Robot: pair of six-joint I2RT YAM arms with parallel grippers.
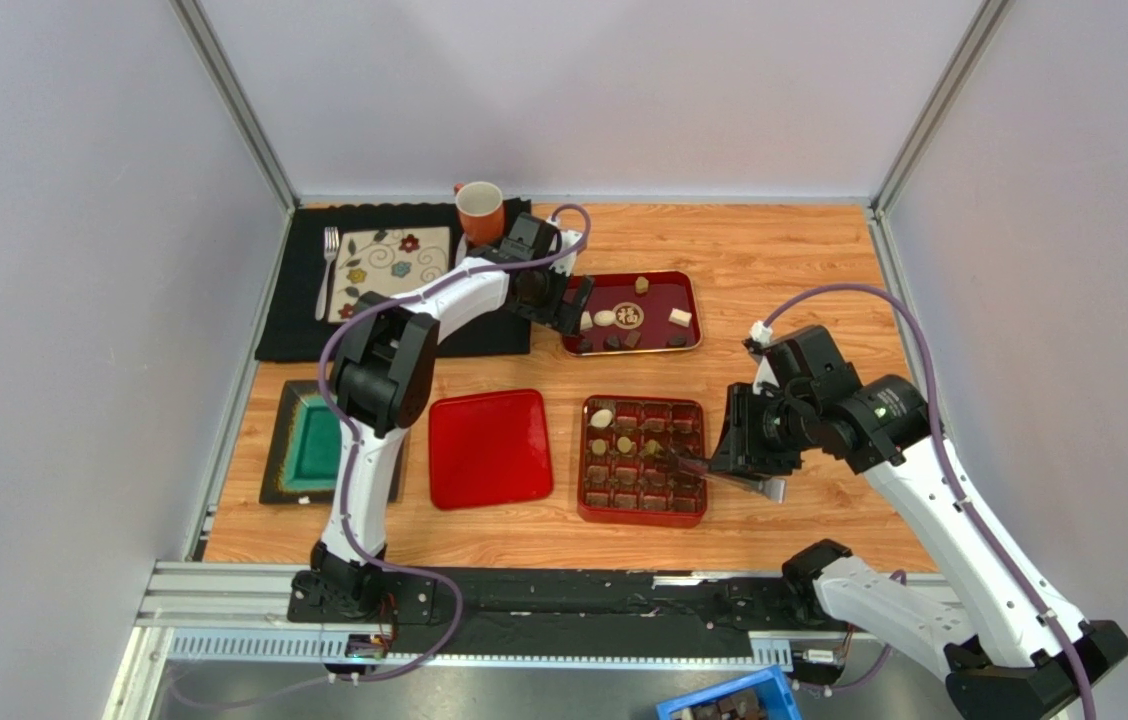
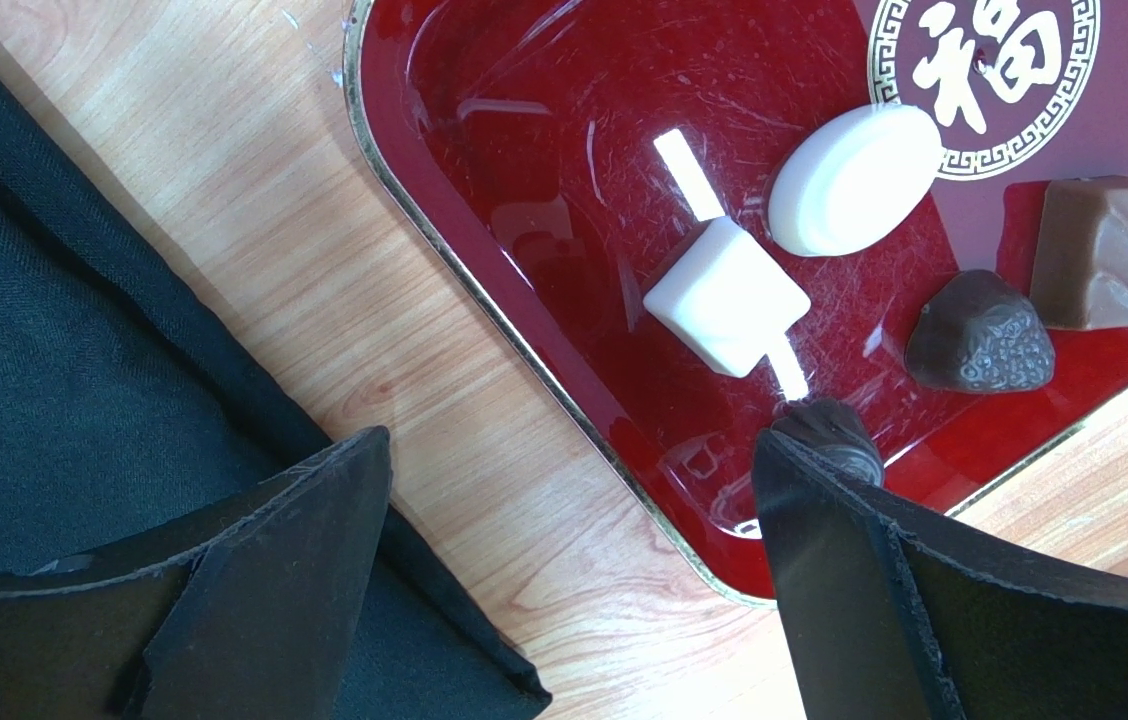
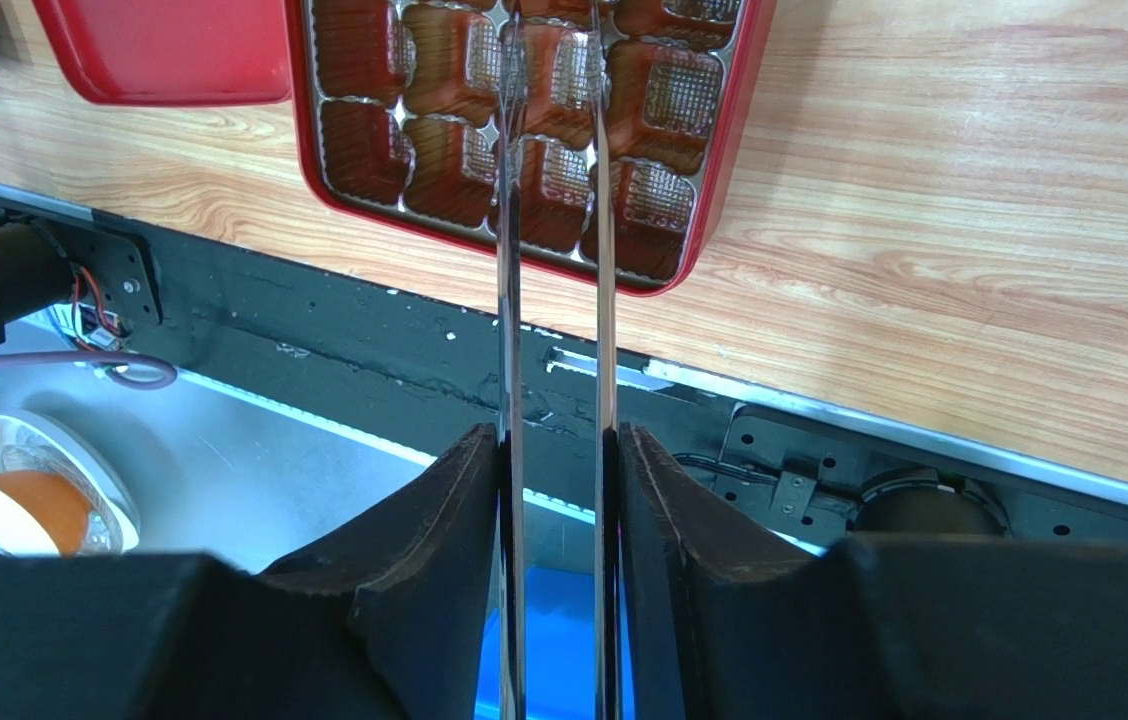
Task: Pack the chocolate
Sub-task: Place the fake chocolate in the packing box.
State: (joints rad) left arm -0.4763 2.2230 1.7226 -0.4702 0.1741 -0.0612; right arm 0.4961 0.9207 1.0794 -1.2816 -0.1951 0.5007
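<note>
Count first. Chocolate pieces on the dark red tray, from the left wrist view: five. These are one white oval, one white square, one brown block, one dark lumpy piece and one dark round piece half behind a finger. From above we make out roughly four pale pieces in the far rows of the gridded red box; the number is uncertain at this size. Also one red lid, one mug, one fork, one patterned plate on a black mat, and one green dish.

Left gripper: jaws spread wide, nothing between them, one finger over the tray, the other over the mat's edge. Right gripper: closed on metal tongs, blades slightly apart, tips over the box.

Surface: light wood table, with pale grey walls on three sides.

The right wrist view cuts off the box's far rows. We cannot tell whether the tong tips hold a piece.
</note>
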